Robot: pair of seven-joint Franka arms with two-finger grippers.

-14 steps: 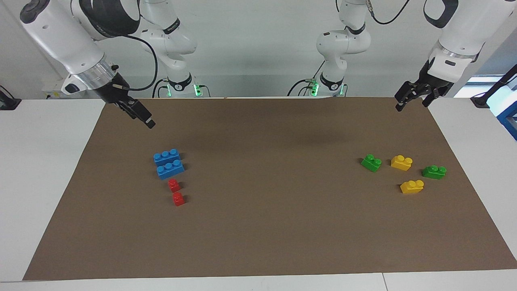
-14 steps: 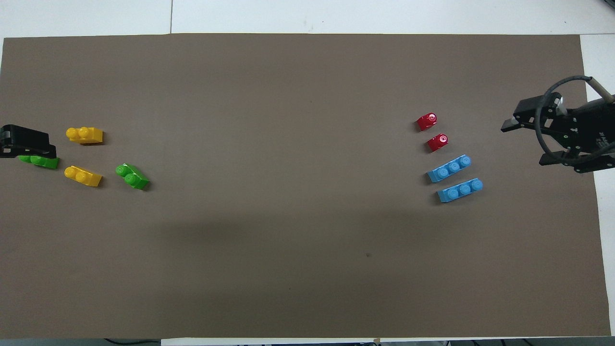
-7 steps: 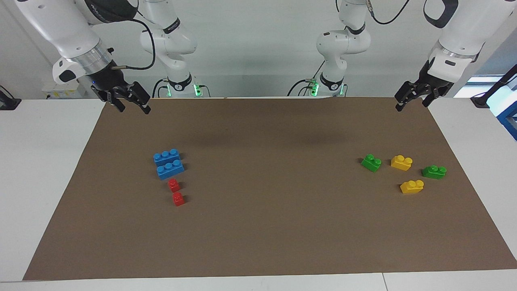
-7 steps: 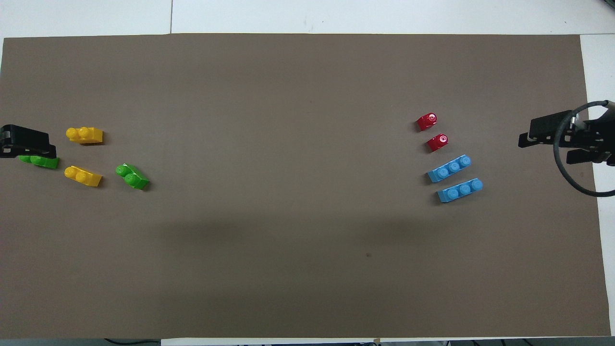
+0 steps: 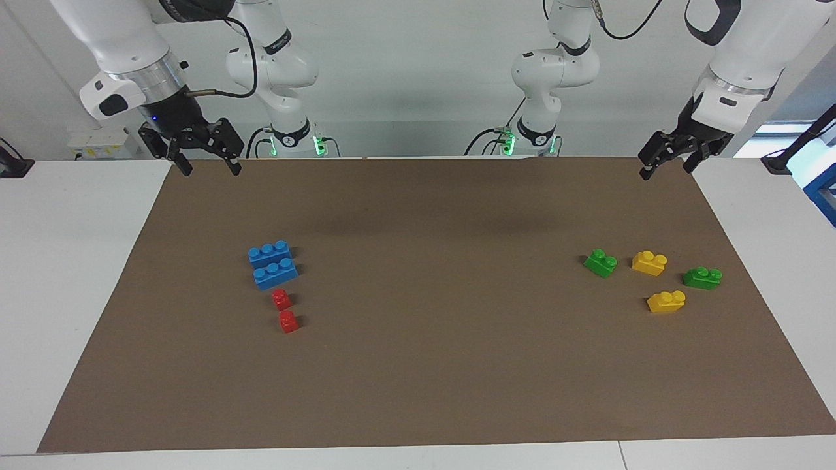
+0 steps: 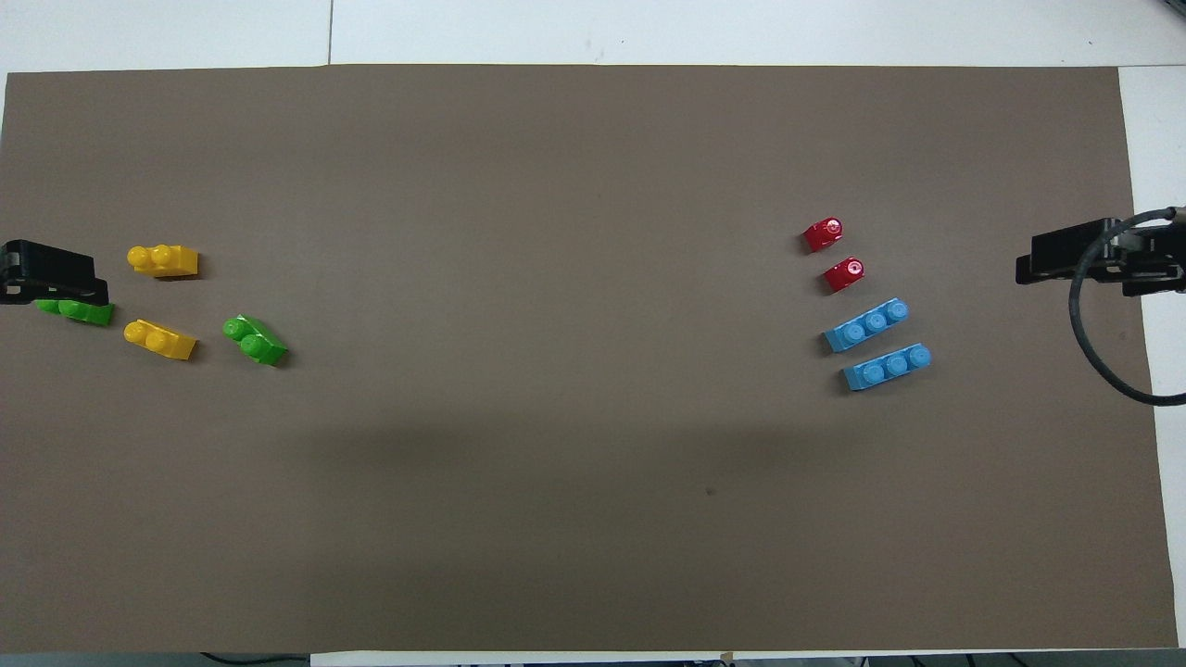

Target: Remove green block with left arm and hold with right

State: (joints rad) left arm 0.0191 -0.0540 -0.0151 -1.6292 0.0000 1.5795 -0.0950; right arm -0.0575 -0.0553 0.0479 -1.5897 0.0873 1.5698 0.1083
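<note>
Green block (image 5: 601,262) lies on the brown mat (image 5: 431,365), beside a yellow brick (image 5: 649,262) (a darker green brick (image 5: 702,277) sits toward the left arm's end). Left gripper (image 5: 666,165) hangs over the mat's corner, jaws parted, empty. Right gripper (image 5: 204,166) likewise, over the mat's corner at its own end.

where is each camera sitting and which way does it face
Facing view: high across the table, looking back at the robots; both arms and bases show at top, left claw and right claw open, raised over the brown paper mat.
Overhead view: high above the robots' end, looking steeply down; only the left claw and right claw show at the edges.
Shared: the mat and the bright-green two-stud plastic brick, turned half around.
</note>
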